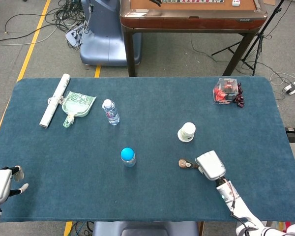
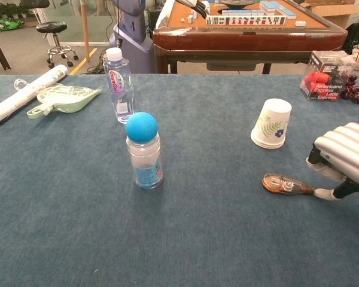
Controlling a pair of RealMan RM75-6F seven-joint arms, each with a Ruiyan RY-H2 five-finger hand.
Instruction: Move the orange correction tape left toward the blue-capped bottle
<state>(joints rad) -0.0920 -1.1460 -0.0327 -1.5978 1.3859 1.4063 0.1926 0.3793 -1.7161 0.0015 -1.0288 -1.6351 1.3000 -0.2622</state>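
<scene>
From the head view, the orange correction tape (image 1: 185,163) lies flat on the blue counter (image 1: 64,162). It sits just below the white paper cup (image 1: 186,132). The blue-capped bottle (image 1: 128,157) stands off to the left of it, well apart, with bare counter between them. The right robot hand (image 1: 210,165) is right next to the tape, on its right side. Its silver back faces up, so I cannot tell from here how the fingers are set. The left robot hand (image 1: 1,185) rests far away at the bottom left edge. It holds nothing, and its fingers look partly curled.

From the chest view, the tape (image 2: 286,185) is easier to see. Its round orange end points left, toward the bottle (image 2: 143,151). Its thin end points right, and a white fingertip (image 2: 323,194) of the right robot hand (image 2: 339,160) is touching that end, or just about. The fingers bend down to the counter behind the tape. They are not wrapped around it, so the hand looks set to push, not to pick up. The left robot hand does not show here.

I think the job is only just starting. The hand has reached the tape, but the tape is not near the bottle. Nearly all of the slide to the left is left to do.
</scene>
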